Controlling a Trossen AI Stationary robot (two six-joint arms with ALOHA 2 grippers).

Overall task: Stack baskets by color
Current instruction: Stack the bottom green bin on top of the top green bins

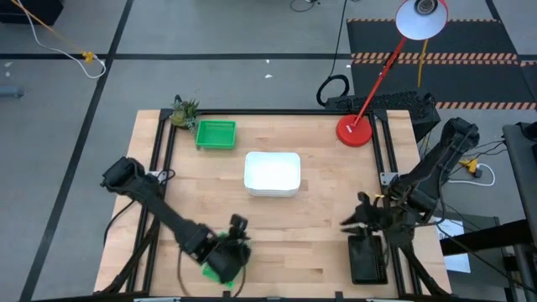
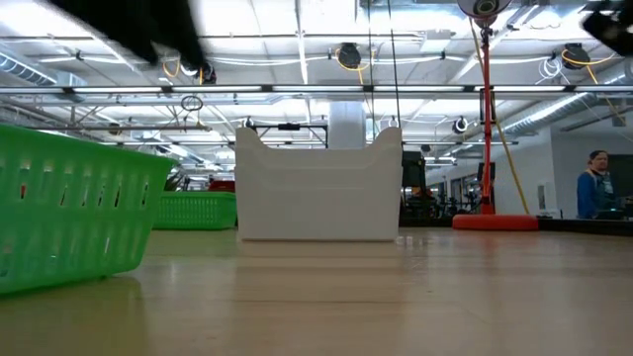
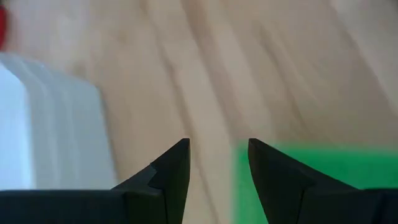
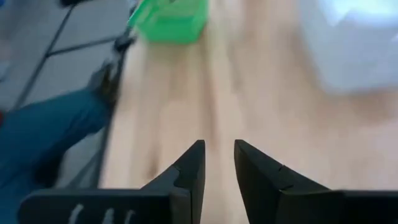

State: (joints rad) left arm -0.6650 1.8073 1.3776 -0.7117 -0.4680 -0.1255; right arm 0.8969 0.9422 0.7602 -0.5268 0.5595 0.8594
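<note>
A stack of white baskets [image 1: 272, 174] rests on its base at the table's middle. One green basket [image 1: 216, 134] stands at the far left. A second green basket [image 1: 216, 272] stands at the near edge, partly hidden under my left arm. A black basket [image 1: 367, 258] sits at the near right. My left gripper [image 3: 219, 149] hovers open just over the near green basket [image 3: 323, 177], nothing between its fingers. My right gripper [image 4: 219, 149] hangs above the table beside the black basket, its fingers a little apart and holding nothing.
A red lamp base [image 1: 355, 131] stands at the far right, and a small leafy toy [image 1: 184, 111] at the far left corner. Black rails [image 1: 159, 143] frame the table. A person's blue trouser leg [image 4: 50, 130] is beyond the near edge; another person [image 2: 596, 183] stands far off.
</note>
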